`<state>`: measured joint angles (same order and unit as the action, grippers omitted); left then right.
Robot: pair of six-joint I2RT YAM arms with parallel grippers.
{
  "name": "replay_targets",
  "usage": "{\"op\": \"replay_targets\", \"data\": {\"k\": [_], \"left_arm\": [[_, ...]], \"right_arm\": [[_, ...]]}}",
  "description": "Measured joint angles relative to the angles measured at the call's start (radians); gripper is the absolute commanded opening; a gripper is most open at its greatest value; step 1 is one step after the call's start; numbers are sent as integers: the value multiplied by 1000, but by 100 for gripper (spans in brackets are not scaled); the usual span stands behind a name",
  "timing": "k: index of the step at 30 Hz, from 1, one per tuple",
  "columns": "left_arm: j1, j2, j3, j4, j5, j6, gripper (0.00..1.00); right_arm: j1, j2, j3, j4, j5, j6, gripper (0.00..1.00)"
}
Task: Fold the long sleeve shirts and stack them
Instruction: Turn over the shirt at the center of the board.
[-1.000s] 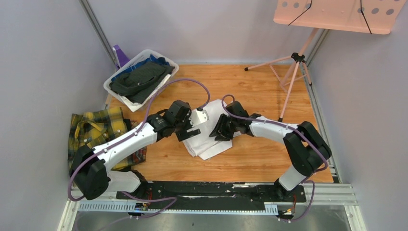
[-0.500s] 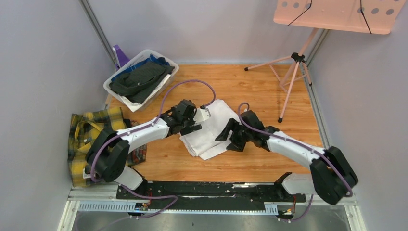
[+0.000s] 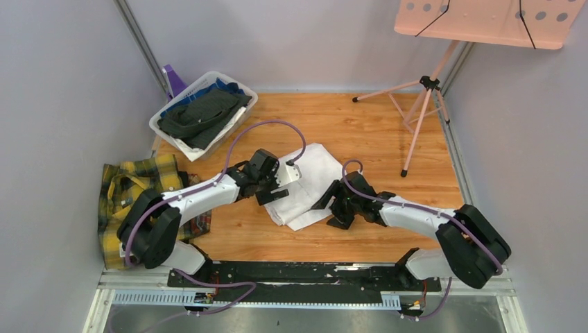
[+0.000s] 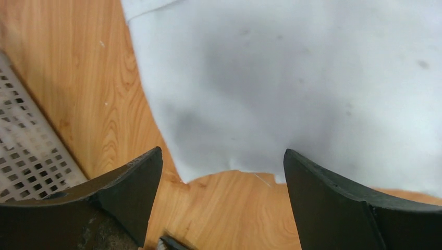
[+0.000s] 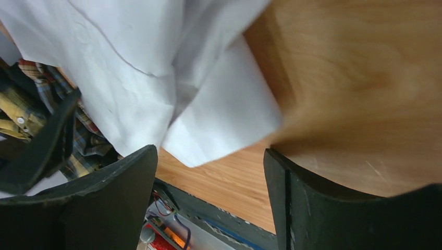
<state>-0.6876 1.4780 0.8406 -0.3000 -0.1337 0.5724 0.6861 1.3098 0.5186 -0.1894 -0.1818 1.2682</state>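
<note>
While the crumpled yellow-and-dark-green plaid flannel shirt [image 3: 139, 186] lies at the far left of the overhead frame, its long axis running top to bottom and its lower part under the left arm, it sits well apart from both pincers. Above it stands a white plastic laundry basket [image 3: 172, 141] of dark clothes. Just left of centre, the left gripper [image 3: 277, 190] hovers at the left edge of the folded plain white collared shirt [image 3: 313, 173]. That shirt rests mid-frame on the wooden table [image 3: 374, 125], its long axis slanting from upper right down to lower left. In the left wrist view the left gripper [image 4: 221, 161] stands spread wide, with nothing between the black fingers [image 4: 130, 182] and the white cloth [image 4: 292, 83] just beyond their tips. Right of centre, the right gripper [image 3: 329, 212] sits at the shirt's lower right edge. Its jaws are also spread and hold nothing, and the white layers [image 5: 135, 67] lie ahead of them.
</note>
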Motion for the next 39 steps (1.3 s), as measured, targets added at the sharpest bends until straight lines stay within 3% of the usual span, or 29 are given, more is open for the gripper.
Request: {"op": "replay_targets", "data": {"k": [6, 13, 17, 21, 24, 30, 34, 39], "left_arm": [[0, -90, -30, -86, 111, -26, 91], [0, -95, -48, -139, 138, -29, 90], [0, -96, -48, -159, 150, -32, 90], [0, -108, -23, -230, 160, -36, 89], [0, -150, 31, -311, 168, -36, 90], [0, -340, 156, -460, 189, -36, 91], [0, -430, 179, -528, 183, -36, 91], [0, -430, 179, -589, 157, -35, 92]], "right_arm": [[23, 50, -15, 170, 58, 45, 76], [49, 103, -31, 319, 111, 90, 74], [63, 156, -8, 372, 163, 127, 65], [61, 205, 17, 385, 214, 176, 48], [48, 243, 42, 382, 235, 213, 45], [33, 289, 93, 393, 261, 246, 64], [46, 284, 55, 477, 269, 261, 68], [93, 276, 17, 547, 342, 283, 69]]}}
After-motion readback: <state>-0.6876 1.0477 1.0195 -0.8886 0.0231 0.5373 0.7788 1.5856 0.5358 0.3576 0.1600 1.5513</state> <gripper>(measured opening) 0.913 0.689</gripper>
